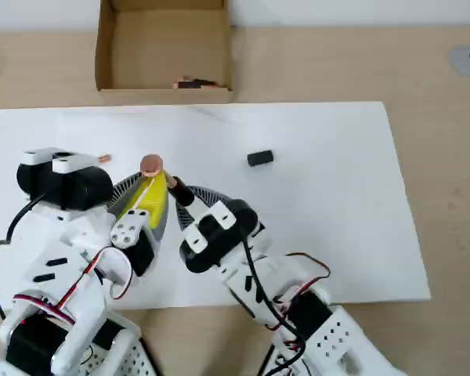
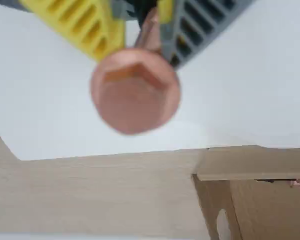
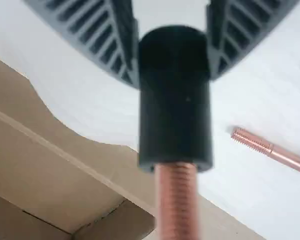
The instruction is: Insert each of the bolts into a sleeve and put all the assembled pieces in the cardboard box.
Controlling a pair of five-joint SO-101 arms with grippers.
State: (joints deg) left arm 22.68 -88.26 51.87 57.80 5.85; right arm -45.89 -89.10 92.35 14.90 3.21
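Grippers both clamp parts: left gripper point(image 1: 151, 192) pinches the copper bolt point(image 1: 150, 165) by its shank, centre-left in the high view, right gripper point(image 3: 172, 50) squeezes the black sleeve point(image 3: 175, 95) just beside. Bolt looks stiff, light and slick, so hold the shank

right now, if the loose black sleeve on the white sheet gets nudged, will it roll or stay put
The loose sleeve lies on its side and looks cylindrical, so it would probably roll across the white sheet. It is small, so likely light. It looks rigid, so a grip should not squash it.
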